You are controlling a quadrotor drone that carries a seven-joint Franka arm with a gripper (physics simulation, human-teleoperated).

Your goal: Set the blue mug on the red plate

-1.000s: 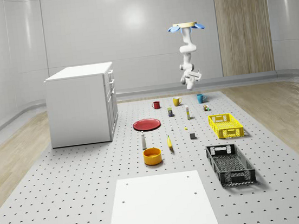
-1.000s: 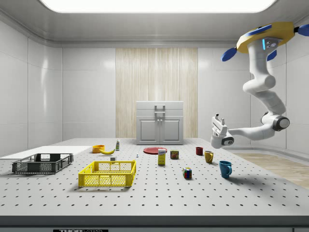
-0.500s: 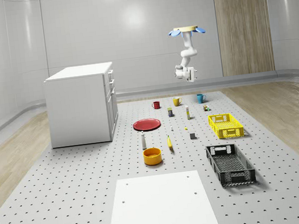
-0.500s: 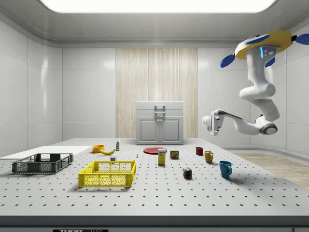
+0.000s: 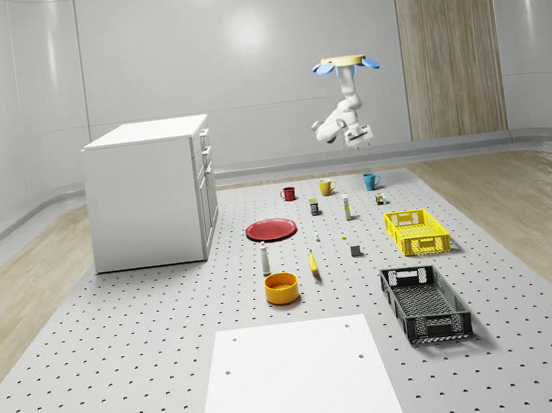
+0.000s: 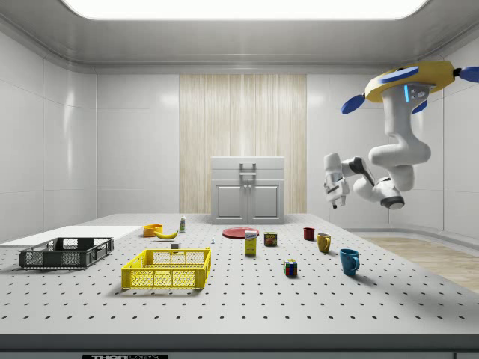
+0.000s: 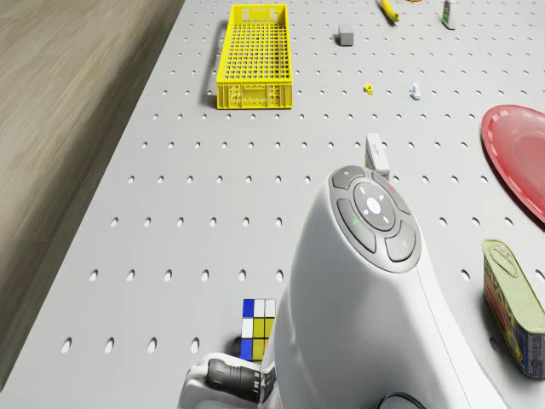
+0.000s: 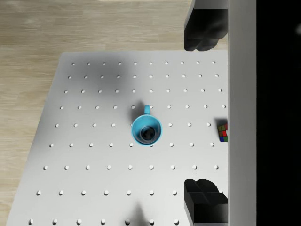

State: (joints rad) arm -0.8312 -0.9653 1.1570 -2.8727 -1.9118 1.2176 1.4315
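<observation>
Two spread fingers of the gripper [image 8: 205, 117] frame the upright blue mug [image 8: 146, 130] far below, while the drone [image 6: 412, 78] hovers above it, well apart from the red plate [image 5: 272, 229].

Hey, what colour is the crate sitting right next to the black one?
Yellow. The crate shows best in the drone view, a bright yellow mesh box on the pegboard table.

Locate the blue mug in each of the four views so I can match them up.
Whole-scene view: blue mug at the far end of the pegboard floor, rightmost of three mugs.
Side view: mug nearest the camera, at the right, beyond the Rubik's cube.
Drone view: I don't find it.
Wrist view: mug seen from above, upright, between the gripper's open fingers.
Shared landmark: the Rubik's cube.
</observation>
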